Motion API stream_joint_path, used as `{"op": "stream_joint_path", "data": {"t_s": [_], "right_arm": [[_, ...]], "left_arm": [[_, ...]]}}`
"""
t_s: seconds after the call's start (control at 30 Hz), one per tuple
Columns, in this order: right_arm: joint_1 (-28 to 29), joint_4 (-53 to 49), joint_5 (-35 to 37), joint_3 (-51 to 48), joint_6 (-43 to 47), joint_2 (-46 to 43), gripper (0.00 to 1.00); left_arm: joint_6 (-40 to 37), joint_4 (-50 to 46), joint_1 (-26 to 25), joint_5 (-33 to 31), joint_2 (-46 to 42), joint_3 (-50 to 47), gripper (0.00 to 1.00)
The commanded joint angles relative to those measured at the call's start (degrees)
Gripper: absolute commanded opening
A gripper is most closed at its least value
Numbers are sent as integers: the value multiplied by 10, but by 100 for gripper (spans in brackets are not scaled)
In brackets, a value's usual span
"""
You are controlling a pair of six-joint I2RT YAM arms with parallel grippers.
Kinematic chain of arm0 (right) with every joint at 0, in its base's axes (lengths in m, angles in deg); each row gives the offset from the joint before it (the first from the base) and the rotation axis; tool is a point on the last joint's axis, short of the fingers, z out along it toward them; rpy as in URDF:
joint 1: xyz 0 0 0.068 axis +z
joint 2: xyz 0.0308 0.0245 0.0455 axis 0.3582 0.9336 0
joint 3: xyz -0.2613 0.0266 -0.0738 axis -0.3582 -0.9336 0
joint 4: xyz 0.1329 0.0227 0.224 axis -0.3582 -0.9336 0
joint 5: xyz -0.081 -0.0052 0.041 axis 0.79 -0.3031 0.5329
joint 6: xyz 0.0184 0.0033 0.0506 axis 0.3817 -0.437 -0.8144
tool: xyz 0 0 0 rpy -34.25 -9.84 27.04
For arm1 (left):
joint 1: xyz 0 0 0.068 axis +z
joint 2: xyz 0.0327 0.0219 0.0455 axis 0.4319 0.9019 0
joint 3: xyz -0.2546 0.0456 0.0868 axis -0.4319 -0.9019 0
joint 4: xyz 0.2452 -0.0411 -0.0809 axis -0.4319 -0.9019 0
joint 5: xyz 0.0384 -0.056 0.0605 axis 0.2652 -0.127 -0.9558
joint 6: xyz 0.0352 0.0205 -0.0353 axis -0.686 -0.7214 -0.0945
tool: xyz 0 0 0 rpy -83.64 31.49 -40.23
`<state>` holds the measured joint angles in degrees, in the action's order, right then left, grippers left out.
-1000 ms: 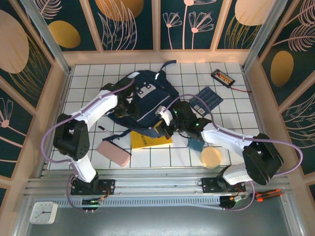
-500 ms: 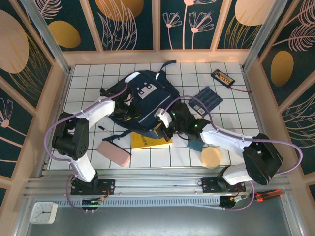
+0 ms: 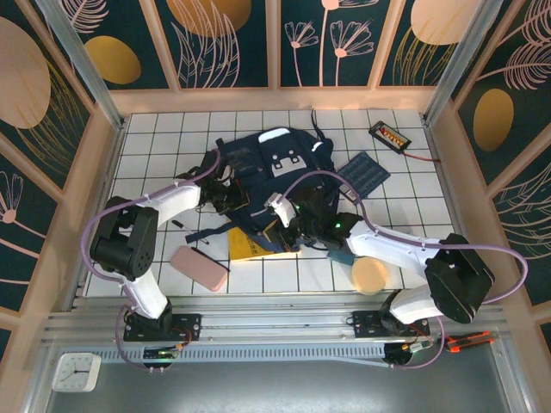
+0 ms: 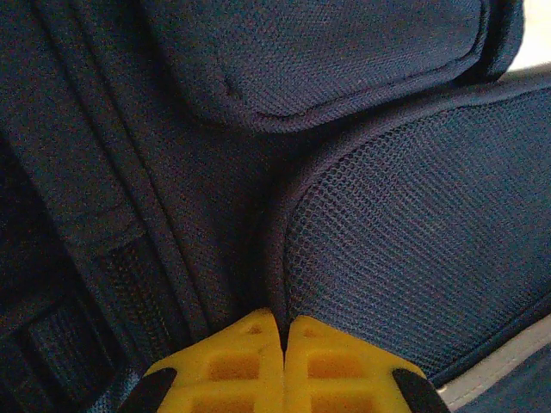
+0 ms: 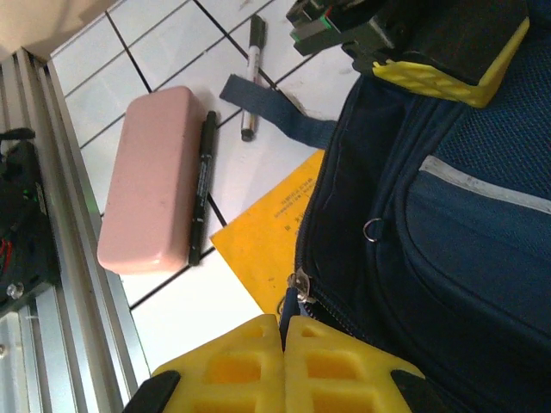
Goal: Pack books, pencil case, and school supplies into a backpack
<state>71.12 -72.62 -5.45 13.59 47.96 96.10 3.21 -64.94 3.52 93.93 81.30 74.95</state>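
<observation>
The navy backpack (image 3: 274, 168) lies at mid-table. My left gripper (image 3: 227, 200) is at its left side, shut on a fold of the backpack fabric (image 4: 284, 284), fingertips (image 4: 258, 331) together. My right gripper (image 3: 281, 231) is at the bag's near edge, shut on the zip pull (image 5: 297, 288). The yellow book (image 3: 252, 247) lies partly under the bag. The navy book (image 3: 362, 172) lies to the bag's right. The pink pencil case (image 5: 151, 181) has a black pen (image 5: 200, 185) alongside it. The teal pad (image 3: 340, 255) lies under my right arm.
A second pen (image 5: 251, 77) and a loose navy strap (image 5: 275, 107) lie on the white tiles left of the bag. A tan disc (image 3: 370, 275) sits near the front right. A black device with orange buttons (image 3: 390, 135) is at the back right. Wooden walls ring the table.
The left gripper has closed on the backpack's fabric. The backpack has turned and slid to the right. The right gripper has kept its hold on the zip pull and shifted slightly left.
</observation>
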Motion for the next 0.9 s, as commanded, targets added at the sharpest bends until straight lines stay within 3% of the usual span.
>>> {"op": "stream_joint_path", "data": {"t_s": [0.0, 0.03, 0.07, 0.27, 0.47, 0.63, 0.87], "right_arm": [[13, 69, -12, 21, -54, 19, 0], [12, 65, -11, 29, -62, 24, 0], [11, 58, -10, 41, -69, 27, 0], [-26, 5, -60, 124, -128, 48, 0], [-49, -60, -95, 196, -142, 85, 0], [-58, -94, -107, 253, -157, 112, 0], [-68, -115, -143, 323, -201, 137, 0]], "left_arm": [[13, 43, -6, 14, -36, -7, 3], [4, 40, -6, 3, -48, -7, 20], [-8, 35, -6, -7, -59, -6, 28], [-159, 8, -6, -93, -178, -21, 44], [-255, 76, -6, -129, -332, -146, 45], [-303, 148, -6, -65, -415, -212, 42], [-422, 190, -17, 31, -448, -242, 44]]}}
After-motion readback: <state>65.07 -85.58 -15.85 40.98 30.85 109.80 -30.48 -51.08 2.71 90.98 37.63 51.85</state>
